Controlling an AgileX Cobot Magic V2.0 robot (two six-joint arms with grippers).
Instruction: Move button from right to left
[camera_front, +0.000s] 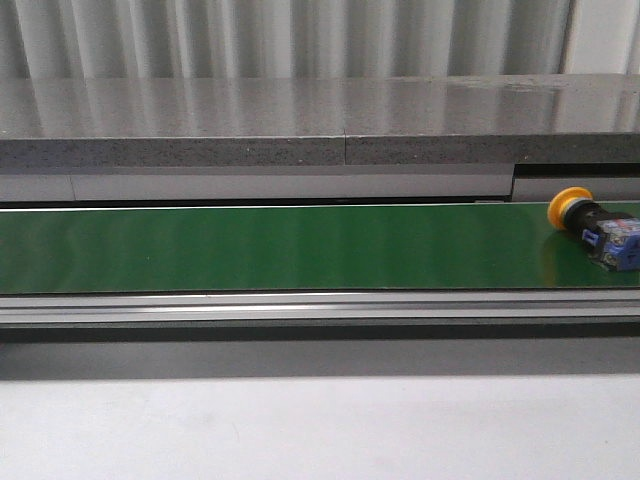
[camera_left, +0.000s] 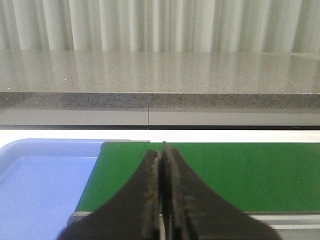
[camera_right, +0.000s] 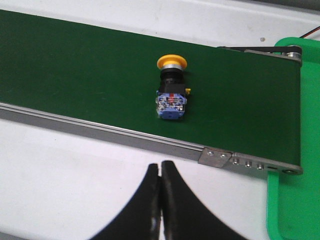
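The button (camera_front: 595, 228) lies on its side at the right end of the green conveyor belt (camera_front: 280, 248), yellow cap toward the far side, blue-and-clear body toward the near edge. In the right wrist view the button (camera_right: 171, 89) lies on the belt, beyond my right gripper (camera_right: 160, 166), which is shut and empty over the white table, short of the belt's metal rail. My left gripper (camera_left: 163, 150) is shut and empty above the belt's left end (camera_left: 225, 175). Neither gripper shows in the front view.
A blue tray (camera_left: 40, 185) sits past the belt's left end. A green bin (camera_right: 295, 200) sits past the belt's right end. A grey stone ledge (camera_front: 300, 125) runs behind the belt. A metal rail (camera_front: 300, 305) edges the belt's near side, with white table (camera_front: 300, 430) in front.
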